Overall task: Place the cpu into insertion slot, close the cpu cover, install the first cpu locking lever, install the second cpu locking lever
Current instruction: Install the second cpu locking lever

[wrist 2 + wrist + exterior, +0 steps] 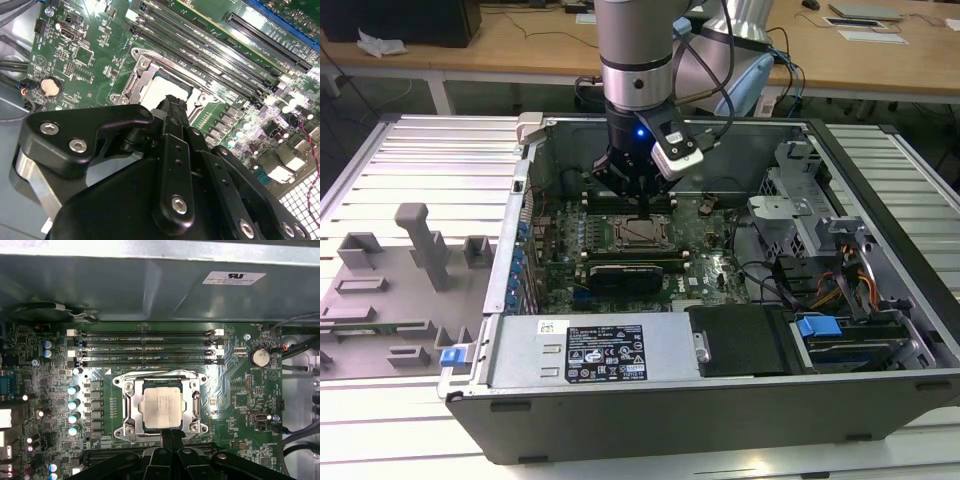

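An open computer case [740, 420] lies on a slatted metal table [420, 160]; grey fixtures [425, 245] stand beside it; a wooden desk [520, 45] runs behind.

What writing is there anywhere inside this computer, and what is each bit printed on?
Nothing here can be quoted as it reads.
Black label on the grey metal box, exterior view: print too small to read.
White sticker on the case wall, first wrist view: dark marks, too blurred to read.
The cpu: faint print on its top, too blurred to read.
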Controlling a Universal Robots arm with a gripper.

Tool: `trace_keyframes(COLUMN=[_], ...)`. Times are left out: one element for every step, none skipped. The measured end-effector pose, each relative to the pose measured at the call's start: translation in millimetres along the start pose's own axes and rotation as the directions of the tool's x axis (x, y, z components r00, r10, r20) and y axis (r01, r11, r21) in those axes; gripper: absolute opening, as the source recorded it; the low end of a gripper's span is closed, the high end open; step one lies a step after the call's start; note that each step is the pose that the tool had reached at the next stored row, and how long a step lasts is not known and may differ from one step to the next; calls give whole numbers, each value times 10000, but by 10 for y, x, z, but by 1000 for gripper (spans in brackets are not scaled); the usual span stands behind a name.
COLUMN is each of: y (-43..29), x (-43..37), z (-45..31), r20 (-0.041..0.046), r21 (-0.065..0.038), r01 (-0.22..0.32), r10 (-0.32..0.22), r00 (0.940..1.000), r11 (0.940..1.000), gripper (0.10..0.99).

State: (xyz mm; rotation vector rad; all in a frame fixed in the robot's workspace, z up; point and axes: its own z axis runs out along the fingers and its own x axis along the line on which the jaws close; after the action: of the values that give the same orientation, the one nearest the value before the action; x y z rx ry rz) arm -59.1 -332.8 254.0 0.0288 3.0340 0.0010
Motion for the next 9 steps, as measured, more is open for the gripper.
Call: trace_keyframes(y=[-1,-5,-7,-8,-9,-17,-28,-46,-65], x=[0,0,0,0,0,0,1,3,5], z=[0,-1,0,0,0,-1,-1,-1,-1], r20=[0,-1,1,0,0,-1,-1,0,0], r21=[1,1,0,1,1,1,1,0,0], r01=[0,2,1,1,-1,1,1,0,0], r10=[0,-2,-1,-1,1,-1,-1,0,0], r00=[10000,10000,10000,10000,10000,10000,10000,10000,10000], r11=[10000,10000,10000,10000,10000,10000,10000,10000,10000], gripper=[106,106,106,106,106,106,106,106,106])
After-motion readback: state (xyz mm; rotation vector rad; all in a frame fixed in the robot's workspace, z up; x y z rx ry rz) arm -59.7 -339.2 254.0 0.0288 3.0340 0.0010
